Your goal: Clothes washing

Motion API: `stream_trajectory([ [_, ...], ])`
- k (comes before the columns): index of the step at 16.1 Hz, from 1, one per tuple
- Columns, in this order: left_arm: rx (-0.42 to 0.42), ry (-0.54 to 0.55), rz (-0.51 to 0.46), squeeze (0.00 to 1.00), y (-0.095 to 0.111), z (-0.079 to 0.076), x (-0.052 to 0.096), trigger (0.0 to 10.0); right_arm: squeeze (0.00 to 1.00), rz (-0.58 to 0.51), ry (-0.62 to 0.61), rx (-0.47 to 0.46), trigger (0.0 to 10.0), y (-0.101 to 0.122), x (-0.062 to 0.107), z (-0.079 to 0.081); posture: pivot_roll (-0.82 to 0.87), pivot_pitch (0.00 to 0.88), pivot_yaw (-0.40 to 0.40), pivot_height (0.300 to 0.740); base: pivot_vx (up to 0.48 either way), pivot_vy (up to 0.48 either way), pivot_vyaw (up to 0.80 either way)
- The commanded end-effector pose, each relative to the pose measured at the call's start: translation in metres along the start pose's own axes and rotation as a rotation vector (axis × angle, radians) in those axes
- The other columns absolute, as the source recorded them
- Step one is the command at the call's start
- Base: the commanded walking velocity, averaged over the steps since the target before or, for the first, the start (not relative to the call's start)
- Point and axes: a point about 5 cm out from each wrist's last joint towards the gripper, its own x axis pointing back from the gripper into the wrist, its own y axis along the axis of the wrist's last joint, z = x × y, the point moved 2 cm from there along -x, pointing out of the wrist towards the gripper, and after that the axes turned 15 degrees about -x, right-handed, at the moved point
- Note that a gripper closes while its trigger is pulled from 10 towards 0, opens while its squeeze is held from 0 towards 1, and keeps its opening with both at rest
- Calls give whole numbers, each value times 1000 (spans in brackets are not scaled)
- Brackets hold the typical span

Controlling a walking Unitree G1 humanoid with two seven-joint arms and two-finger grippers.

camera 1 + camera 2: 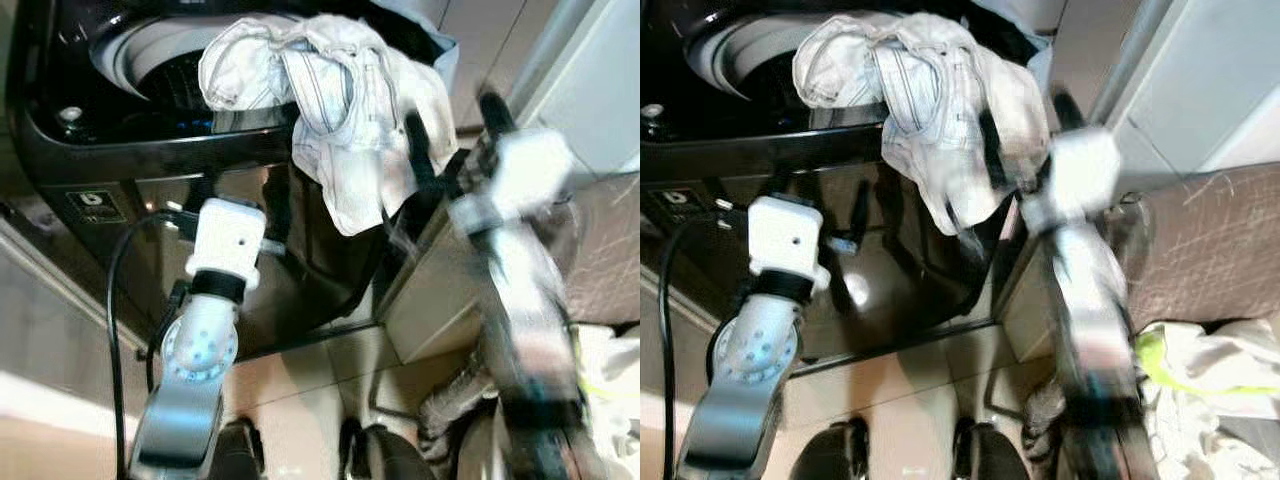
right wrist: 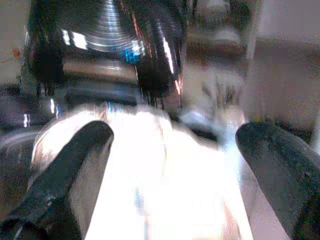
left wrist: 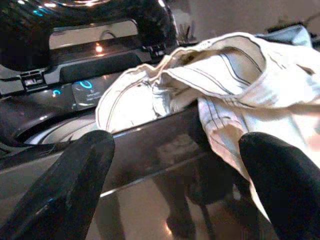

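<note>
A white garment with thin dark stripes (image 1: 330,110) is draped over the near right rim of a black top-loading washing machine (image 1: 120,150); part of it lies toward the open drum (image 1: 150,60) and the rest hangs down the machine's glossy front. The right gripper (image 1: 455,125) is raised just to the right of the hanging cloth, blurred, with its fingers (image 2: 75,170) spread wide on either side of the bright fabric and nothing clamped between them. The left gripper (image 3: 175,185) is lower, near the machine's front panel, its fingers also wide apart and holding nothing, pointed toward the rim and the cloth. A black cable (image 1: 115,290) loops down at the left. A heap of pale laundry (image 1: 1210,380) lies on the floor at the near right.
</note>
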Motion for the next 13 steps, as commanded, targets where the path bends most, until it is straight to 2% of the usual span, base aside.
stream_trajectory([
  [1, 8, -20, -10, 0, 5, 0, 3, 10000, 0, 25, -4, -8, 10000, 0, 4, 1, -6, 227, -4, 740, 0, 0, 0],
  [2, 3, -39, 4, 0, 4, 1, 9, 10000, 0, 99, -23, -20, 10000, -21, 16, 0, 15, 269, 21, 740, 0, 0, 0],
  [3, -7, -52, 17, 0, 4, 4, 16, 10000, 0, 173, -31, -44, 10000, -47, 21, 3, 53, 310, 52, 740, 0, 0, 0],
  [4, -12, -57, 22, 0, 4, 6, 18, 10000, 0, 203, -23, -44, 10000, -60, 20, 5, 62, 313, 55, 740, 0, 0, 0],
  [5, -24, -61, 26, 0, 5, 10, 20, 10000, 0, 263, -14, -48, 10000, -83, 15, 8, 109, 330, 69, 740, 0, 0, 0],
  [6, -32, -62, 27, 0, 8, 13, 22, 10000, 0, 302, -14, -60, 10000, -91, 11, 9, 125, 331, 70, 740, 0, 0, 0],
  [9, -52, -42, 48, 0, 12, 23, 29, 10000, 0, 366, -64, -37, 10000, -115, -9, -1, 188, 349, 66, 740, 0, 0, 0],
  [13, -56, -28, 84, 0, 14, 25, 40, 10000, 0, 375, -63, 12, 10000, -115, -42, -2, 225, 369, 41, 740, 0, 0, 0],
])
